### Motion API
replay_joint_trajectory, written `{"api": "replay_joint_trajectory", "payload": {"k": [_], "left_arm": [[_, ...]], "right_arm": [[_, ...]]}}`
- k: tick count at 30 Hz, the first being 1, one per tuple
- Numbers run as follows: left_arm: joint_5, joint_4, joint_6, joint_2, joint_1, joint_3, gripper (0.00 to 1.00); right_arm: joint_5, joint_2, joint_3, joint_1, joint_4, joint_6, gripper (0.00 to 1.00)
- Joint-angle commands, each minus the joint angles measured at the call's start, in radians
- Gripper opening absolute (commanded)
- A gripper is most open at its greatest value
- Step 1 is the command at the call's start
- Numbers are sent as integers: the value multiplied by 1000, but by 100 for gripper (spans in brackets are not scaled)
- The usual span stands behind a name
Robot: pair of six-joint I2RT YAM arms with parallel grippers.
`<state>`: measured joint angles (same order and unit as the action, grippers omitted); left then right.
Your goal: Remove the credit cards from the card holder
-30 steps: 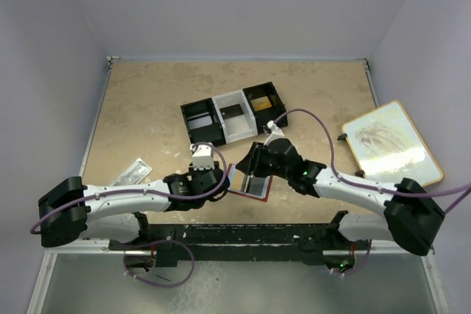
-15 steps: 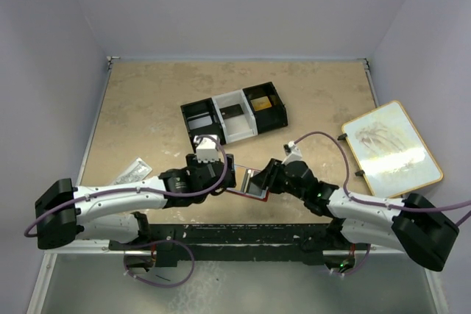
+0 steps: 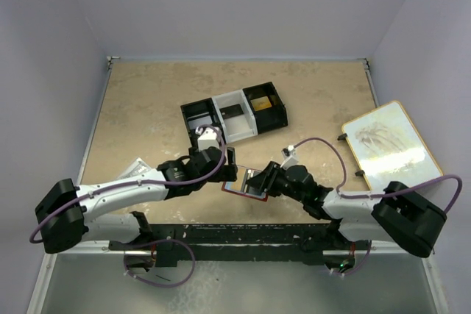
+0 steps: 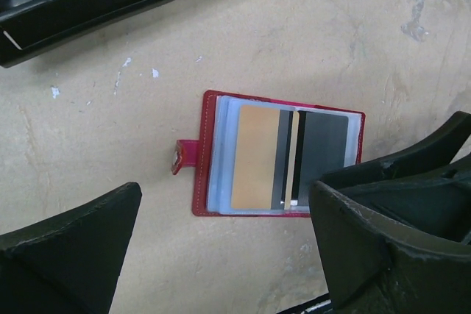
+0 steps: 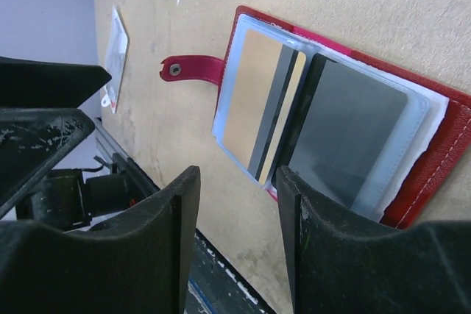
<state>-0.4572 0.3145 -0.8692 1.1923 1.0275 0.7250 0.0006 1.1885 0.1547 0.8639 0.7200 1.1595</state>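
The card holder (image 4: pixel 280 154) lies open on the counter (image 3: pixel 147 108) by its near edge, credit cards (image 4: pixel 257 156) sleeved inside, while the left gripper (image 3: pixel 223 165) and right gripper (image 5: pixel 235 182), both spread, flank it, likely one to steady, one to pull.

Card holder (image 4: pixel 202 154) open flat, credit cards (image 4: pixel 255 157) inside.
I see its red border and snap tab; a gold card and a grey one sit side by side in clear sleeves.
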Motion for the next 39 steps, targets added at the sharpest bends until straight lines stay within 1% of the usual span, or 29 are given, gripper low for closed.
{"api": "replay_joint_trajectory", "payload": {"k": [1, 4, 6, 9, 12, 15, 17, 19, 22, 28, 30, 35, 39], "left_arm": [[46, -58, 22, 35, -9, 37, 93], [55, -62, 14, 65, -10, 42, 89], [67, -61, 12, 81, -9, 47, 86], [76, -59, 7, 102, -9, 50, 85], [82, -61, 0, 110, -9, 48, 84], [93, -73, 2, 113, -10, 48, 80], [100, -73, 4, 117, -10, 55, 77], [106, -74, 6, 121, -9, 61, 72], [103, -77, 7, 127, -9, 66, 68], [108, -110, -18, 147, -9, 58, 66], [117, -122, -23, 163, -10, 57, 63], [121, -137, -22, 204, -10, 57, 55], [121, -143, -18, 248, -10, 54, 50]], "right_arm": [[-27, 68, 17, -3, 94, 31, 47], [-33, 121, 31, -16, 82, 59, 44], [-40, 157, 17, -30, 127, 75, 43], [-61, 195, -12, -58, 203, 84, 41], [-91, 223, 0, -84, 185, 71, 39], [-89, 236, 18, -89, 163, 58, 36], [-111, 244, 22, -99, 180, 52, 35], [-128, 242, 31, -101, 194, 41, 34], [-137, 221, 55, -102, 158, 17, 33], [-118, 169, 112, -103, 40, -42, 34], [-113, 172, 124, -110, 21, -51, 35], [-127, 218, 135, -116, 29, -53, 35], [-172, 302, 114, -128, 120, -34, 34]]}}
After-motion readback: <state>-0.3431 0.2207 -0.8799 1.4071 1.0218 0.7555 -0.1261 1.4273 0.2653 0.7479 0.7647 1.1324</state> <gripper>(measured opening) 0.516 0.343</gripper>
